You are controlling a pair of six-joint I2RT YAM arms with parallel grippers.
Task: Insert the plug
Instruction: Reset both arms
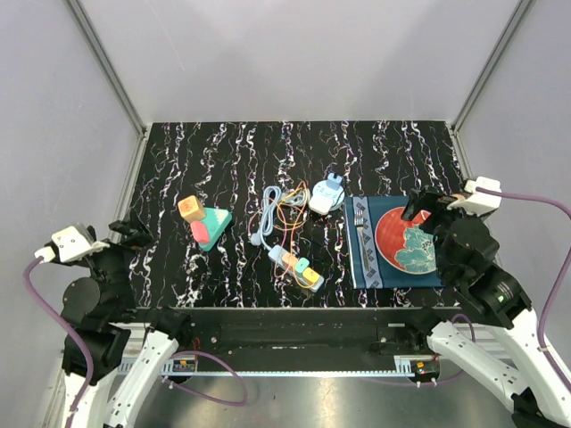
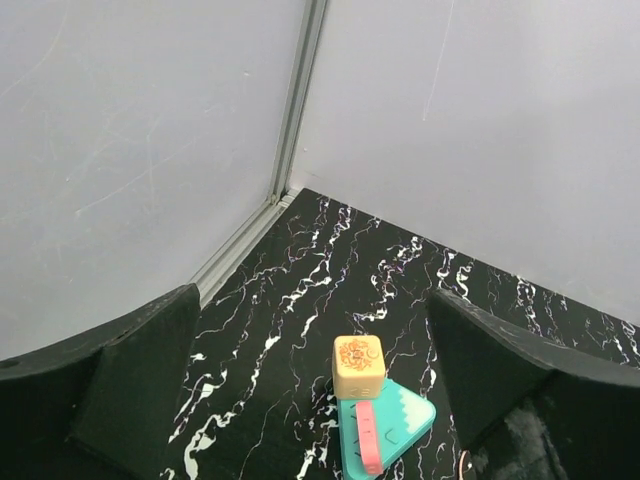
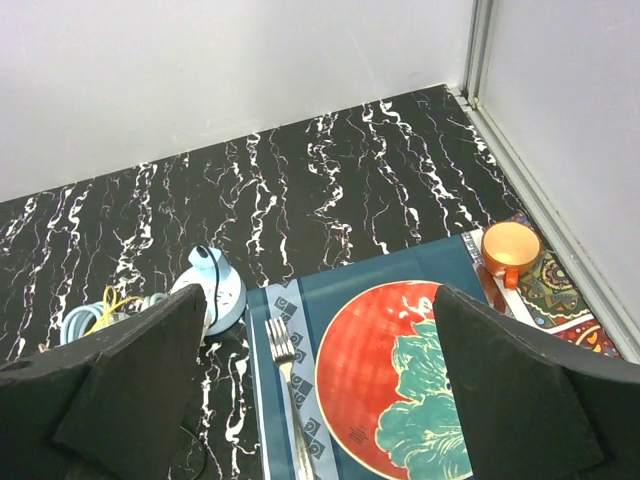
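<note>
Smooth marble-patterned tabletop (image 1: 223,160), shiny metal fork (image 3: 291,405), pastel plastic power strip (image 1: 297,265)

left arm (image 1: 94,294): black joints, white lower links, left of table (image 1: 223,160) | right arm (image 1: 477,267): likewise, right of table | wrist camera boxes (image 1: 70,242): white | cables (image 1: 45,312): purple | fingers (image 2: 130,370): black, wedge-shaped

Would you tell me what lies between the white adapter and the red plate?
A fork on the blue placemat; the top view shows it.

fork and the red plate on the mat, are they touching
Apart. The right wrist view shows a strip of blue placemat between the fork and the red plate, along the plate's left rim.
</note>
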